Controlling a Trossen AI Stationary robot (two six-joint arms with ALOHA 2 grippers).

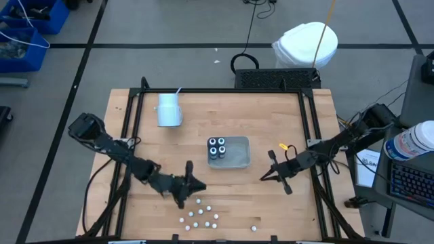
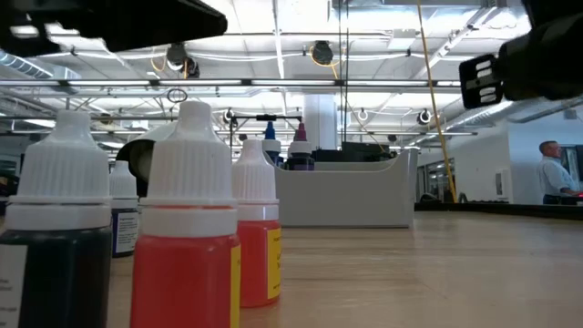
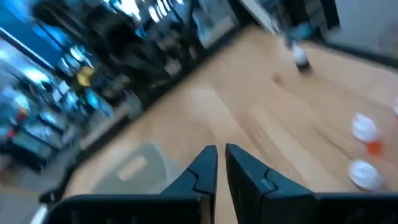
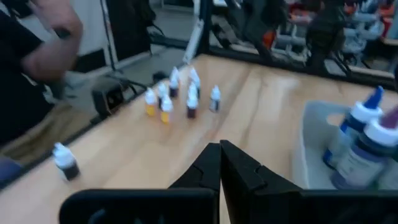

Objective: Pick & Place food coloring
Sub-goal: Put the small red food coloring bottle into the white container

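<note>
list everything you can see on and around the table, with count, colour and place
small white-capped food coloring bottles: about nine in a cluster, reddish, yellow and dark bodies, near edge of the table
lone white-capped bottle: one, near edge, right of the cluster
larger dark bottles with white and teal tops: four, inside the tray's left end
grey rectangular plastic tray: one, table centre
white cup: one, far left part of the table
light wooden table: one, black frame rails around it
people: two, one in a dark shirt by the table, one in a light shirt in the room behind
left tool: nearly shut, empty, just above the cluster
right tool: shut, empty, right of the tray
</note>
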